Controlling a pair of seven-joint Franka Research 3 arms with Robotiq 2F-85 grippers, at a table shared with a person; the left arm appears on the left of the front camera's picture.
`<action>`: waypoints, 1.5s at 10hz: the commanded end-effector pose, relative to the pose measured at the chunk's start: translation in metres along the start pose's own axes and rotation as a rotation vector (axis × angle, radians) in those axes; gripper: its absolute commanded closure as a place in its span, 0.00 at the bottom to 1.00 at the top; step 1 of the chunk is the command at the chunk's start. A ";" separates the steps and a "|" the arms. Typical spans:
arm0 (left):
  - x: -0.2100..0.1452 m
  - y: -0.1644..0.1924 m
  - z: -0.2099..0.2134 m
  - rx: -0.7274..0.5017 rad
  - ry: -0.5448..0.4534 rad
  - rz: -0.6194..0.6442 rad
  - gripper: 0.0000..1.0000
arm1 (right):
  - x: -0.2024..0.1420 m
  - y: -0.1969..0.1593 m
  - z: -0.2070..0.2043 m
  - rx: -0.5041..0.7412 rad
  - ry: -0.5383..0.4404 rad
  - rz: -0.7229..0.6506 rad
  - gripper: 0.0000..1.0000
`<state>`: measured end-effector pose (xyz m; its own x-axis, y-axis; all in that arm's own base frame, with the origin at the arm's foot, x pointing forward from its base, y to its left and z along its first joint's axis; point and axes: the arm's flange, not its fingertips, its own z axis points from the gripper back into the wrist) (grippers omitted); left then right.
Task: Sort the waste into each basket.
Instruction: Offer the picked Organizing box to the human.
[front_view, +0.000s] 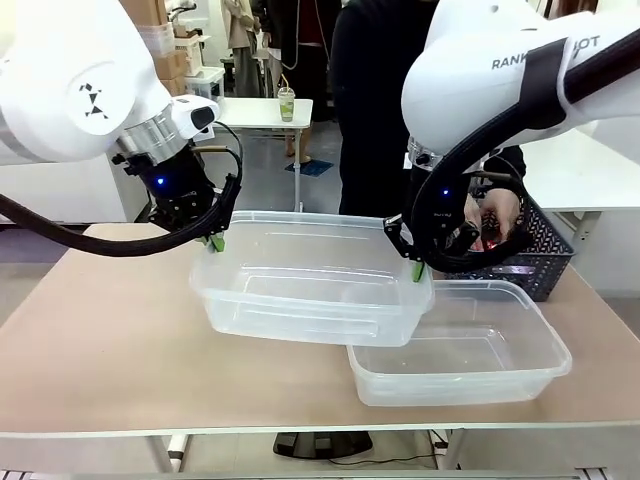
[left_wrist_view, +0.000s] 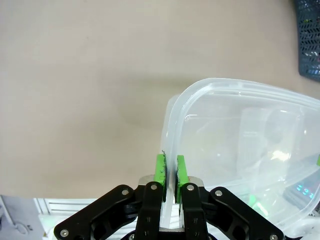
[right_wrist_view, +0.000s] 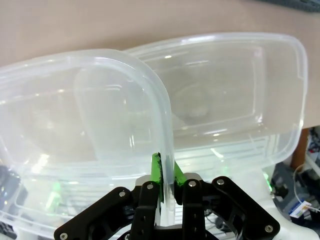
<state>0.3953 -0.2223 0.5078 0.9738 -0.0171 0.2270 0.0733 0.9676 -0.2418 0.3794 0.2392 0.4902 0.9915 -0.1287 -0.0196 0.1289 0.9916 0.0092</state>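
Plastic this thin will be light but floppy. The clear tub (front_view: 300, 285) has see-through walls and a rolled rim, and it looks empty, so its weight is no worry. Twisting and slipping are the risks. The rim is the only sensible place to hold it, and both arms hold it there. The left claw (front_view: 213, 240) is clamped on the rim of one short side, its green pads (left_wrist_view: 160, 167) pinching the wall from inside and outside. The right claw (front_view: 416, 268) is clamped the same way on the opposite rim. If the arms move unevenly, the wall will probably flex or slide out between the smooth pads.

The tub appears to hang well above the surface (front_view: 100, 340), with its right end overlapping the rim of a second clear tub (front_view: 455, 385) that sits on the surface below it. That lower rim is the nearest thing it could catch on. Beyond it, at the far right, stands the dark lattice basket (front_view: 548, 258). The person's hand (front_view: 497, 212) is at the basket with a shiny red item (front_view: 492, 241), close behind the right arm's wrist.
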 end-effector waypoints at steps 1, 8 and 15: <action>0.000 -0.003 0.003 0.000 -0.010 0.014 0.90 | 0.000 -0.001 0.003 -0.012 0.003 0.005 0.94; 0.000 -0.003 0.003 0.000 -0.010 0.014 0.90 | 0.000 -0.001 0.003 -0.012 0.003 0.005 0.94; 0.000 -0.003 0.003 0.000 -0.010 0.014 0.90 | 0.000 -0.001 0.003 -0.012 0.003 0.005 0.94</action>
<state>0.3953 -0.2224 0.5078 0.9738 -0.0172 0.2267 0.0734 0.9676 -0.2417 0.3795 0.2392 0.4902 0.9915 -0.1289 -0.0196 0.1291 0.9916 0.0090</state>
